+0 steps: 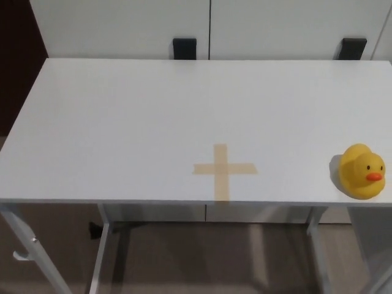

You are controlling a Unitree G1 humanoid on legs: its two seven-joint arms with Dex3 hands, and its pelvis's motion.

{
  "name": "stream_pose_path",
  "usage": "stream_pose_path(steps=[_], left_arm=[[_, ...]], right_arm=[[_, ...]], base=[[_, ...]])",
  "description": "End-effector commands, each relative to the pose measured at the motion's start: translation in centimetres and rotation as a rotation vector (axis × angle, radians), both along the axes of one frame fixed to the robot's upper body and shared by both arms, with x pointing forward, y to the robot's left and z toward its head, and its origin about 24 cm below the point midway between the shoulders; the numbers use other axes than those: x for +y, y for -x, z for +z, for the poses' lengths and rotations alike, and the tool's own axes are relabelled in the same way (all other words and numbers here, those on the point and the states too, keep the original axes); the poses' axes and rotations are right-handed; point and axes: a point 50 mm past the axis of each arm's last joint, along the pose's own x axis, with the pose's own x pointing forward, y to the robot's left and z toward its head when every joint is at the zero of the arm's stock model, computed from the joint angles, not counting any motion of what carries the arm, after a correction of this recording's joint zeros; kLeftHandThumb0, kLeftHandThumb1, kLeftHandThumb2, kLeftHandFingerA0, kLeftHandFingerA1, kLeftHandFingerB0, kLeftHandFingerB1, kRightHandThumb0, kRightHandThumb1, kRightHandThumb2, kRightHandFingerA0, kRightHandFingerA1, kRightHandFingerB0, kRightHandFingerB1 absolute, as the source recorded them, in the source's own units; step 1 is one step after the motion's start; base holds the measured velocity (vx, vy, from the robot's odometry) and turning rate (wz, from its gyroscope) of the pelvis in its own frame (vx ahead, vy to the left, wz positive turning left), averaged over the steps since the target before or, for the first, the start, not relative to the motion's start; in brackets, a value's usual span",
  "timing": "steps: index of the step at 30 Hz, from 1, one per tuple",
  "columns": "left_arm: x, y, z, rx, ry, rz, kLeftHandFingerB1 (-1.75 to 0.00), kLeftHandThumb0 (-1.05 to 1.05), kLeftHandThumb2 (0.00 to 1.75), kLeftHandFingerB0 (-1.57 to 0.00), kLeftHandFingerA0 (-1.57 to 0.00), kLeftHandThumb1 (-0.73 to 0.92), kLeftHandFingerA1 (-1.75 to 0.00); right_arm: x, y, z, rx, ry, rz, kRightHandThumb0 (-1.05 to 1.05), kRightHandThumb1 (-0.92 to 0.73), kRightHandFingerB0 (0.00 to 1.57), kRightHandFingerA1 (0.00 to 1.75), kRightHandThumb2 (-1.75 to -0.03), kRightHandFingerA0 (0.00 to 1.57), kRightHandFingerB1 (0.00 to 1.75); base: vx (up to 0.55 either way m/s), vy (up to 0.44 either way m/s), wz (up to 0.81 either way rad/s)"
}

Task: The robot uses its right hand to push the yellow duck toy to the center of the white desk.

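The yellow duck (362, 172) sits upright at the white table's (122, 122) front right corner, beak pointing toward the front edge. No robot hand shows, so neither hand's state can be told.

We read no text, labels or numbers anywhere; only sign: tan tape cross (224, 169) on white desk (122, 122), lower centre.

The white desk (122, 116) is cut off at the right edge.
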Motion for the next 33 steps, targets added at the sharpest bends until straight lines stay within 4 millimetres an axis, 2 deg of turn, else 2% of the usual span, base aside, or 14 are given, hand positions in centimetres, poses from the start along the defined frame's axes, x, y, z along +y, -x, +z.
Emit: stream_pose_path(steps=[1,2,3,4,5,6,9,13,14,15,16,17,18,33], left_arm=[[0.8,-0.3,0.7,-0.018,-0.032,-0.013,-0.88,-0.14,0.78,-0.77,-0.78,0.62,-0.78],[0.8,-0.4,0.7,-0.018,-0.032,-0.019,-0.91,-0.12,0.80,-0.80,-0.81,0.60,-0.80],[0.9,-0.4,0.7,-0.018,-0.032,-0.024,-0.91,-0.12,0.80,-0.80,-0.81,0.60,-0.80],[0.9,-0.4,0.8,-0.021,-0.032,-0.024,-0.92,-0.10,0.83,-0.81,-0.81,0.61,-0.80],[0.9,-0.5,0.8,-0.024,-0.032,-0.022,-0.92,-0.10,0.83,-0.81,-0.81,0.61,-0.80],[0.8,-0.6,0.8,-0.027,-0.031,-0.020,-0.92,-0.13,0.80,-0.82,-0.81,0.64,-0.80],[0.7,-0.7,0.7,-0.028,-0.030,-0.024,-0.93,-0.14,0.85,-0.81,-0.80,0.61,-0.80],[0.6,-0.4,0.5,-0.018,-0.028,-0.027,-0.91,-0.13,0.84,-0.80,-0.81,0.61,-0.80],[0.6,-0.4,0.5,-0.026,-0.021,-0.023,-0.98,-0.11,0.88,-0.86,-0.84,0.59,-0.86],[0.5,-0.4,0.5,-0.036,-0.013,-0.020,-0.98,-0.11,0.88,-0.86,-0.84,0.59,-0.86],[0.6,-0.3,0.6,-0.037,-0.014,-0.019,-0.95,-0.12,0.86,-0.85,-0.84,0.59,-0.85],[0.6,-0.3,0.6,-0.035,-0.016,-0.019,-0.95,-0.12,0.86,-0.85,-0.84,0.59,-0.85],[0.6,-0.3,0.6,-0.031,-0.020,-0.017,-0.89,-0.12,0.82,-0.81,-0.82,0.62,-0.81],[0.6,0.0,0.5,-0.020,-0.022,-0.011,-0.92,-0.11,0.89,-0.81,-0.82,0.59,-0.83]], right_arm=[[0.5,-4.0,4.1,-0.176,0.067,0.081,-0.99,-0.91,0.00,0.76,-0.82,0.00,0.77],[1.0,-5.2,4.9,-0.208,0.067,0.118,-1.05,-0.70,0.09,0.91,-1.25,0.15,0.80],[1.5,-6.0,5.4,-0.231,0.067,0.145,-1.05,-0.70,0.09,0.91,-1.25,0.15,0.80],[2.3,-7.3,6.1,-0.263,0.058,0.195,-1.05,-0.92,0.00,1.27,-0.80,0.22,1.01],[3.2,-8.5,6.6,-0.291,0.048,0.244,-1.05,-0.92,0.00,1.27,-0.80,0.22,1.01],[4.4,-9.8,7.1,-0.322,0.025,0.286,-1.05,-0.70,0.02,0.84,-1.27,0.06,0.71],[6.8,-11.6,7.4,-0.374,-0.012,0.393,-1.05,-0.82,0.04,0.70,-1.29,0.01,0.49],[9.6,-12.3,6.9,-0.356,0.004,0.519,-0.87,-0.79,0.00,0.57,-1.24,0.00,0.43],[10.1,-12.4,6.6,-0.357,-0.008,0.528,-0.94,-0.92,0.08,0.54,-0.76,0.10,0.40],[10.6,-12.4,6.3,-0.361,-0.025,0.532,-0.94,-0.92,0.08,0.54,-0.76,0.10,0.40],[10.9,-12.5,6.1,-0.349,-0.029,0.545,-0.38,-0.47,0.00,0.53,-1.11,0.01,0.51],[11.1,-12.5,5.9,-0.333,-0.030,0.561,-0.38,-0.47,0.00,0.53,-1.11,0.01,0.51],[11.4,-12.4,5.8,-0.329,-0.034,0.566,-0.90,-0.92,0.10,0.49,-0.76,0.12,0.37],[16.1,-13.0,2.0,-0.211,-0.122,0.656,-0.78,-0.92,0.13,0.46,-0.75,0.23,0.35]], base=[[0.00,0.000,0.00],[0.00,0.000,0.00],[0.00,0.000,0.00],[0.00,0.000,0.00],[0.00,0.000,0.00],[0.00,0.000,0.00],[0.00,0.000,0.00],[0.00,0.000,0.00],[0.00,0.000,0.00],[0.00,0.000,0.00],[0.00,0.000,0.00],[0.00,0.000,0.00],[0.00,0.000,0.00],[0.00,0.000,0.00]])
